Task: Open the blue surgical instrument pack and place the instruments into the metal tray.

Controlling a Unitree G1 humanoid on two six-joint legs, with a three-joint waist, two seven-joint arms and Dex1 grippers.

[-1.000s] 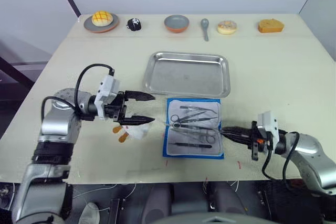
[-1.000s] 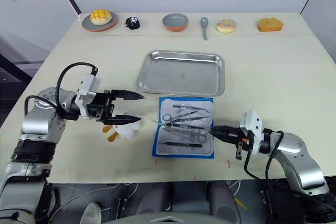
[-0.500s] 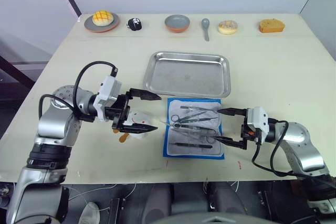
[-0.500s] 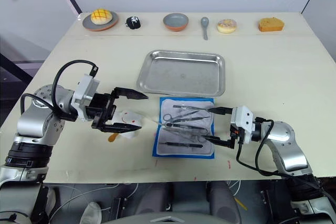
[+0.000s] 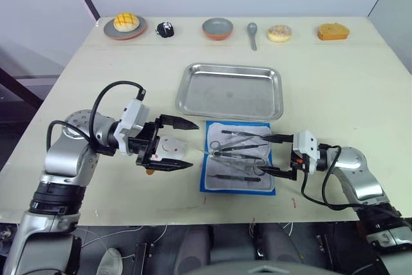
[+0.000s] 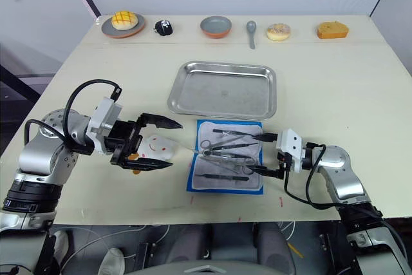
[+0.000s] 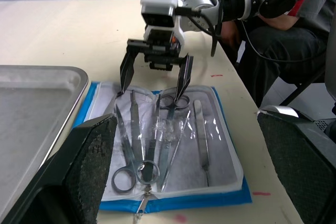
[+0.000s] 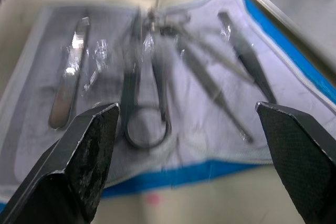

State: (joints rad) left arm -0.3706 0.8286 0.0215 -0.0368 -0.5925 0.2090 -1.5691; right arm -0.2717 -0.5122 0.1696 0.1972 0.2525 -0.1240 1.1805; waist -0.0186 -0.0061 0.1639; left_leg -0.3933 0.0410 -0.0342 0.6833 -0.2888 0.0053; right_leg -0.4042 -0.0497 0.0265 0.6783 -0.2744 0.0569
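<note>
1. Blue surgical instrument pack (image 5: 237, 156) lies unfolded flat on the table (image 5: 335, 88), just in front of the metal tray (image 5: 230, 91), its pale lining facing up with a blue border around it.
2. Instruments (image 7: 152, 140) lie on the lining, none in the tray: ring-handled scissors and clamps crossing each other, plus a flat straight tool (image 7: 199, 135) lying apart toward one side of the pack.
3. Where the crossed tools overlap, it is hard to tell which shaft belongs to which handle; the right wrist view is blurred there.
4. Right hand (image 5: 278, 155) sits at the pack's right edge, its two fingers spread wide apart, tips over the lining and holding nothing.
5. Left hand (image 5: 180, 144) is to the left of the pack, also spread wide and holding nothing.
6. White lump with orange bits (image 5: 166, 149) lies between the left hand's fingers, partly hidden by them; whether they touch it cannot be told.
7. Far beyond the tray, along the table's back edge, are a plate with a yellow bun (image 5: 125, 25), a small black thing (image 5: 166, 29), a bowl (image 5: 217, 28), a spoon (image 5: 252, 33) and two more foods (image 5: 279, 33).
</note>
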